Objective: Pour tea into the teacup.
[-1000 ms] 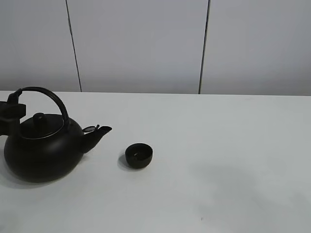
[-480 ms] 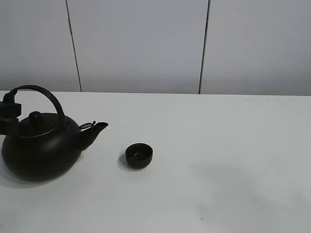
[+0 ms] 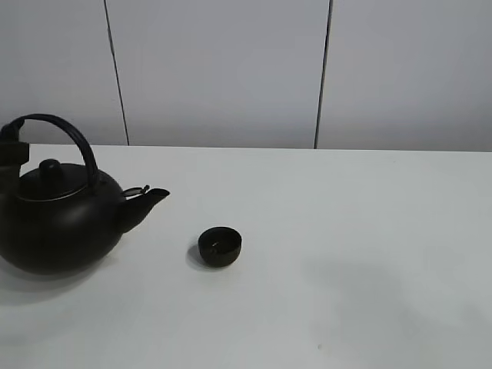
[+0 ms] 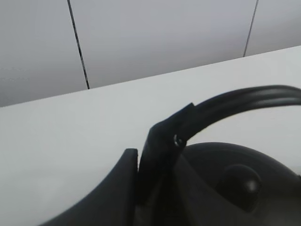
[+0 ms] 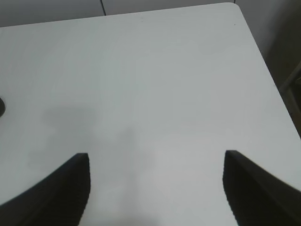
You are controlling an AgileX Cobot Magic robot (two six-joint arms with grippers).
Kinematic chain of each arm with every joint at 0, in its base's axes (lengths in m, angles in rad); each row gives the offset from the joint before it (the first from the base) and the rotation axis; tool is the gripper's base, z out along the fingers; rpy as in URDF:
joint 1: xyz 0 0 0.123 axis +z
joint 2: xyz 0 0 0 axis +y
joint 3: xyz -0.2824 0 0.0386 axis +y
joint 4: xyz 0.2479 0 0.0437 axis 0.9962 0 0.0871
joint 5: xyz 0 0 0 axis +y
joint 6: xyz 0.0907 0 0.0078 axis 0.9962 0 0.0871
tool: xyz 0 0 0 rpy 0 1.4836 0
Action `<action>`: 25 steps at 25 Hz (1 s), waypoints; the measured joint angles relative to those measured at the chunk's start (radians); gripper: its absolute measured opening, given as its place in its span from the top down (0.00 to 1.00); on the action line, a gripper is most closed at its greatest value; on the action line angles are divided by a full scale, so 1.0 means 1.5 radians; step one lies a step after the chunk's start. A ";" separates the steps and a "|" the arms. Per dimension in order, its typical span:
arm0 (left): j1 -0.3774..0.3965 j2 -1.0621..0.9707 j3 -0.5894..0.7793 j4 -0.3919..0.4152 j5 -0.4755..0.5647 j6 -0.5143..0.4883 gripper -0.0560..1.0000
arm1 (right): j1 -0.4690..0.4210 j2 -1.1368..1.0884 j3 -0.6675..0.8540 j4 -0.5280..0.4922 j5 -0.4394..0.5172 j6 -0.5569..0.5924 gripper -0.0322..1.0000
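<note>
The big black kettle (image 3: pixel 58 231) with an arched handle (image 3: pixel 73 138) hangs at the far left, level, its spout (image 3: pixel 150 200) pointing right toward the teacup. The teacup (image 3: pixel 220 246), a tiny round black handleless cup, stands upright on the white table (image 3: pixel 346 231), a short way right of the spout. My left gripper (image 3: pixel 9 147) is shut on the handle's left end; the left wrist view shows its fingers (image 4: pixel 117 188) clamped on the handle (image 4: pixel 235 101) above the lid knob (image 4: pixel 240 181). My right gripper (image 5: pixel 156 155) is open and empty over bare table, out of the exterior view.
A grey panelled wall (image 3: pixel 231 69) runs behind the table. The table's far right corner and edge (image 5: pixel 244 21) show in the right wrist view, with a dark drop beyond. A dark sliver (image 5: pixel 1 106) sits at that view's left edge.
The kettle has risen and shifted a little left, coming back to level, with its shadow now spread beneath it. The teacup has not moved.
</note>
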 joint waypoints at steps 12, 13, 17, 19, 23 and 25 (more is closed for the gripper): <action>-0.106 -0.031 -0.052 0.000 0.074 0.009 0.83 | 0.000 0.000 0.000 0.000 0.000 0.000 0.45; -0.113 -0.031 -0.058 -0.003 0.085 0.017 0.83 | 0.000 0.000 0.000 0.000 0.001 0.000 0.45; -0.134 -0.031 -0.082 -0.012 0.130 0.037 0.83 | 0.000 0.000 0.000 -0.001 0.001 0.000 0.45; -0.141 -0.031 -0.095 -0.014 0.155 0.040 0.83 | 0.000 0.000 0.000 -0.001 0.001 0.000 0.45; -0.144 -0.031 -0.113 -0.015 0.179 0.041 0.83 | 0.000 0.000 0.000 -0.001 0.001 0.000 0.45; -0.144 -0.031 -0.116 -0.027 0.180 0.046 0.83 | 0.000 0.000 0.000 -0.001 0.001 0.000 0.45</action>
